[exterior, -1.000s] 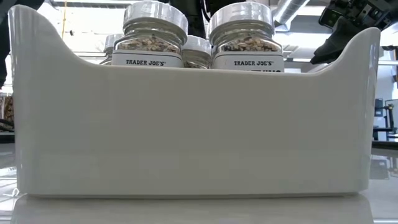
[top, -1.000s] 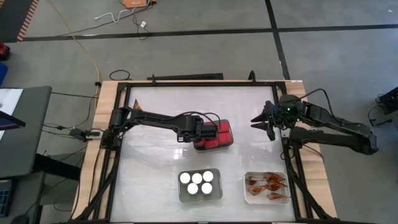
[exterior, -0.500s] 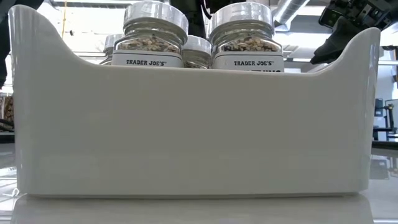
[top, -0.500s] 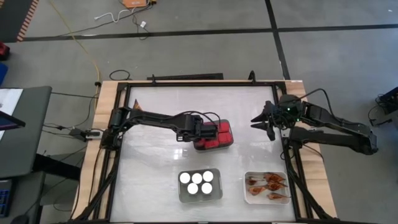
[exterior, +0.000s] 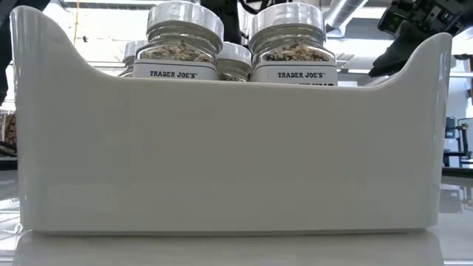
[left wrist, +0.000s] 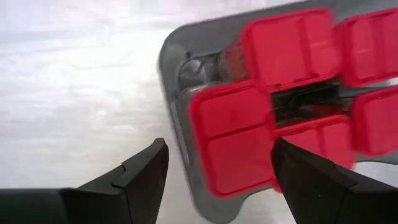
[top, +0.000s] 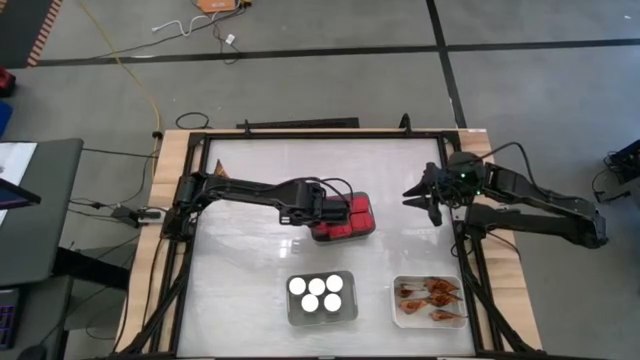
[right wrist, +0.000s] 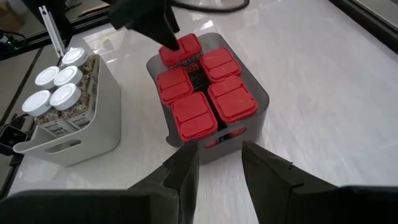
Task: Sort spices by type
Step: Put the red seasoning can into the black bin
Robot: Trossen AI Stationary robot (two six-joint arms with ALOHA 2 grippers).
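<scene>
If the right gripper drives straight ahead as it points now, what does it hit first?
Most likely the grey tray of red containers; the right gripper aims at its near wall, though depth is unclear.

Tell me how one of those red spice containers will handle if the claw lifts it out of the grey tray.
Red containers look rigid and boxy, so unlikely to roll. Smooth lids may be slippery. Packed tightly in the grey tray, one may drag neighbours.

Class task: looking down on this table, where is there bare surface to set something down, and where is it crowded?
Free: the far strip beyond the grey tray of red containers, and the near-left corner beside the jar tray. Crowded: the middle, where the left gripper is at the grey tray, and the near edge by the packet tray.
</scene>
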